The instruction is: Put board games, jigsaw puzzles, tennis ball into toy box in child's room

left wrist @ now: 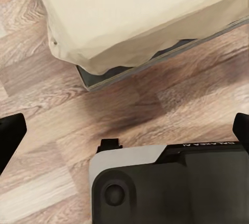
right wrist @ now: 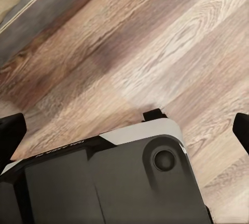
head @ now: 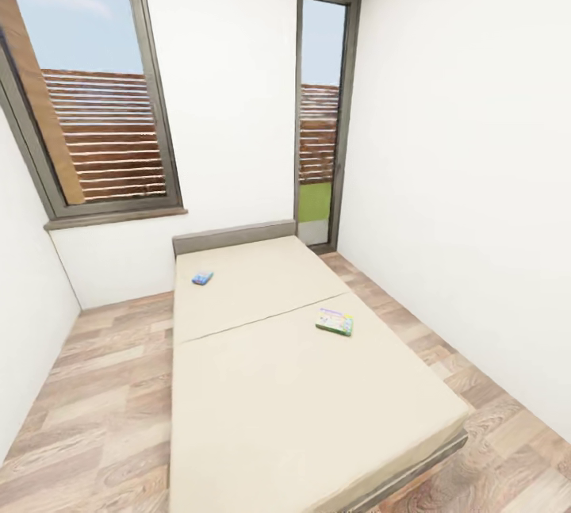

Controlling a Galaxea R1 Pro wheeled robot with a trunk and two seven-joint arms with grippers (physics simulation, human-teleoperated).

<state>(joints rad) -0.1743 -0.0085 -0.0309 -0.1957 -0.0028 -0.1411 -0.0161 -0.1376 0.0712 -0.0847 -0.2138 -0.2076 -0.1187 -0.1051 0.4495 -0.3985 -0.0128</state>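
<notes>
You face a white-walled child's room [head: 460, 140] with a wood-plank floor [head: 95, 410], and the bed [head: 293, 410] fills the near middle, its foot closest to you and its grey headboard [head: 234, 238] at the far wall.

Nearest, the wrist views look down at the floor beside the robot's own base. The left gripper [left wrist: 124, 133] stands with its jaws wide and nothing between them, above planks just off the bed's corner. The right gripper [right wrist: 124, 130] is likewise spread wide and empty, the bed frame at the edge of its view.

On the mattress you have two board games, well apart. The green-edged box [head: 335, 322] lies flat at mid-bed near the right side. The small blue box [head: 202, 278] lies farther, towards the left and close to the headboard.

Both look like light, stiff card boxes, thin and probably slick-faced. Lying flush on a soft mattress, each offers little edge, so take hold across a short side, pressing down slightly. Two tall dark-framed windows [head: 321, 112] stand beyond.
</notes>
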